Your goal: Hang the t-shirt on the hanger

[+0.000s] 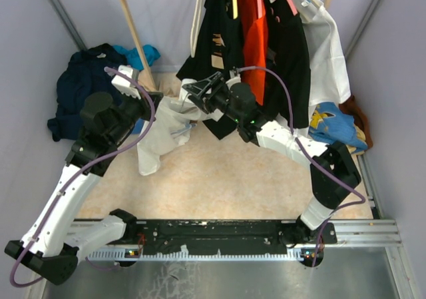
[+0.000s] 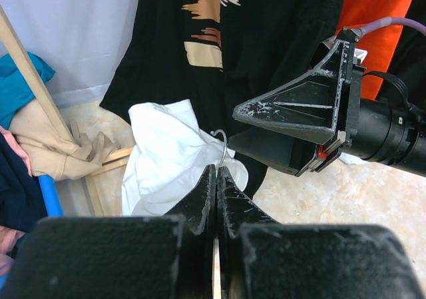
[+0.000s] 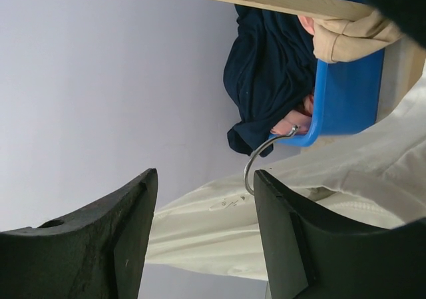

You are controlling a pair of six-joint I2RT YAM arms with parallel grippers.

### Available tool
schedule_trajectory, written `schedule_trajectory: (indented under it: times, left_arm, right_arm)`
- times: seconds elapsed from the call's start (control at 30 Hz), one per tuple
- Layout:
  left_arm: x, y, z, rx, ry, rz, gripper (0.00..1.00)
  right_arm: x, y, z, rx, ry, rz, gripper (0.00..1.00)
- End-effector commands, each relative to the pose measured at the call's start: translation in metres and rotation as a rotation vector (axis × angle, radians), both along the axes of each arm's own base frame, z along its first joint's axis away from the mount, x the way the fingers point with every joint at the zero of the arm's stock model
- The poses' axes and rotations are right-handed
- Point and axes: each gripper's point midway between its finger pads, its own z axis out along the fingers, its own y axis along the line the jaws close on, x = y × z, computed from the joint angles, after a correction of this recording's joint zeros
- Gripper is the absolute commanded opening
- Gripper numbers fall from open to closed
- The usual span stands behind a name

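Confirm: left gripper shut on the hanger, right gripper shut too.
Not quite. The right gripper is open: the right wrist view shows its jaws standing well apart. The left gripper is shut on the hanger, as stated.

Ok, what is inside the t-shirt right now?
Only the silver hook of the hanger shows, poking out of the t-shirt. Its arms are covered by the cloth, so how they sit cannot be seen.

Left arm [image 1: 63, 196] — extended forward with the elbow raised; left gripper [image 2: 216, 172] has its fingers pressed flat together, clamped on the hanger [image 2: 225, 146]. Right arm [image 1: 286, 139] reaches across; right gripper [image 3: 203, 176] — jaws parted, the hanger's hook between them, positioned ahead and right of the left fingertips
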Motion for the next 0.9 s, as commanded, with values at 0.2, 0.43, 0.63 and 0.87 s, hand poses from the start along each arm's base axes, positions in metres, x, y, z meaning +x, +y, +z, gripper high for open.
schedule_trajectory:
  times: [0.2,0.43,0.63,0.87]
  left_arm:
    - [-0.009,-0.002,0.027,-0.045,-0.080,-0.030,0.00]
    - [-0.010,-0.002,0.028,-0.044,-0.079,-0.034,0.00]
    - [-0.011,-0.003,0.025,-0.041,-0.070,-0.038,0.00]
    - [-0.013,-0.002,0.020,-0.035,-0.059,-0.037,0.00]
  right_arm:
    - [0.014,0.015,-0.008,0.033,-0.006,-0.009,0.59]
    - [0.014,0.019,-0.007,0.066,-0.014,-0.004,0.59]
    - [0.014,0.019,0.004,0.106,-0.040,-0.003,0.53]
    - [0.008,0.016,0.014,0.151,-0.065,0.008,0.20]
